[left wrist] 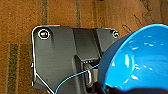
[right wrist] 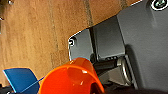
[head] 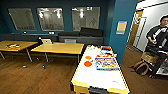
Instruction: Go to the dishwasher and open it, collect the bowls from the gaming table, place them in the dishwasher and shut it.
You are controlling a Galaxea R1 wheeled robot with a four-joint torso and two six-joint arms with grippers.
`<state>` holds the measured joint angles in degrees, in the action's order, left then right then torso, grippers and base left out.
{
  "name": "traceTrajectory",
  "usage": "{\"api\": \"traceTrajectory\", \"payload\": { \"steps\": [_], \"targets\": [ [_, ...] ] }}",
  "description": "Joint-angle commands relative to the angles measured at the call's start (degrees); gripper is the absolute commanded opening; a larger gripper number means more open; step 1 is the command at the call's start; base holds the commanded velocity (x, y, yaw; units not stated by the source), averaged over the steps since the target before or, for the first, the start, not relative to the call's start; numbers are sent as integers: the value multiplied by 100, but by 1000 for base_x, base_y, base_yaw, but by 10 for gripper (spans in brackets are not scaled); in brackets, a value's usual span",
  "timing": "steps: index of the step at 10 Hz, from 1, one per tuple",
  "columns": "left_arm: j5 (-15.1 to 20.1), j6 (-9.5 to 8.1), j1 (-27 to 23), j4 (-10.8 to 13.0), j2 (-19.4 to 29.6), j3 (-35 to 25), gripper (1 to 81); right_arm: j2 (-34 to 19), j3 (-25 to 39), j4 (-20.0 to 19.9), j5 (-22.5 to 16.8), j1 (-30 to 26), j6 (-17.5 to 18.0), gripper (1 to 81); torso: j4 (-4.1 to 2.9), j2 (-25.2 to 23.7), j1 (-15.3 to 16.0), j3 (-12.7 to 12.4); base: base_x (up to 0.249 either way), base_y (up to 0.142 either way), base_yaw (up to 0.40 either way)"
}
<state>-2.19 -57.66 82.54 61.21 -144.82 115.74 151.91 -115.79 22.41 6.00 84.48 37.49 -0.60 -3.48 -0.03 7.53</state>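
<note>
A bright blue bowl looms large in the left wrist view over wooden floor, with my left gripper shut on its rim. An orange bowl sits the same way in my right gripper, which is shut on it. In the head view the gaming table, white-topped with a yellow rim, stands just ahead. Two orange bowls lie on it beside a colourful game box. The dishwasher is out of view.
Two yellow tables on thin legs stand at the back left before a dark sofa. A teal pillar rises right of the gaming table. A person with a control rig stands far right. Wooden floor lies open on the left.
</note>
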Motion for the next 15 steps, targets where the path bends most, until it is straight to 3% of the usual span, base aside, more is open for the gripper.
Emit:
{"api": "traceTrajectory", "payload": {
  "steps": [1,4,15],
  "targets": [
    [79,1,-269,5,163,-139,10,-166,-347,168,-187,-199,-4,10,0,0,3,0,-114,0,0],
    [79,1,-242,5,242,-139,10,-378,-444,150,-178,-172,13,10,0,0,3,0,-115,0,0],
    [79,9,-234,58,173,-130,10,-44,-610,185,-187,-268,-4,10,0,-5,3,-5,-114,0,0]
  ]
}}
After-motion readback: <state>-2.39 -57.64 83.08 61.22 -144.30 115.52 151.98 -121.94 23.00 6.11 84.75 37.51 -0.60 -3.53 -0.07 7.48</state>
